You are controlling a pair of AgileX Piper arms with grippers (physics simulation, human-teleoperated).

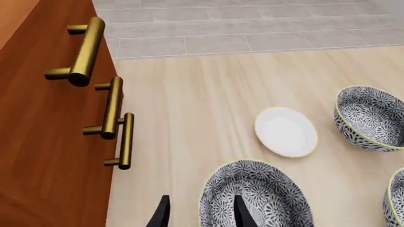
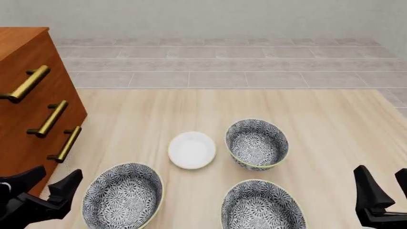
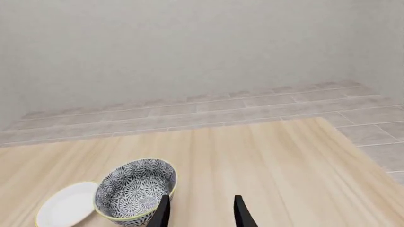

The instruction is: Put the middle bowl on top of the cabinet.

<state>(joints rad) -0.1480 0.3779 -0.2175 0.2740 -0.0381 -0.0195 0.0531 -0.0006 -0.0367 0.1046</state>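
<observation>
The left gripper [image 2: 47,183] hovers at the near left corner of the tabletop [image 2: 330,124], its two dark fingers spread apart and holding nothing; in the left wrist view one fingertip shows over the patterned bowl [image 2: 122,202] nearest that corner, the other over bare wood beside it, though whether either touches the bowl cannot be told. The right gripper [image 2: 384,183] sits at the near right edge, fingers likewise parted and empty, clear of every bowl. Three floral grey-and-white bowls with thin yellow rims stand on the wood: the one by the left gripper, a second bowl [image 2: 262,208] at the near edge toward the middle, and the middle bowl [image 2: 256,144], upright and farther in, close to the centre of the tabletop. One small plain white dish [image 2: 191,150] lies just beside the middle bowl on its left, apart from it. One reddish-brown cabinet [image 2: 22,95] stands along the left edge, three brass bar handles [image 2: 49,119] on its front, its top carrying nothing that shows.
</observation>
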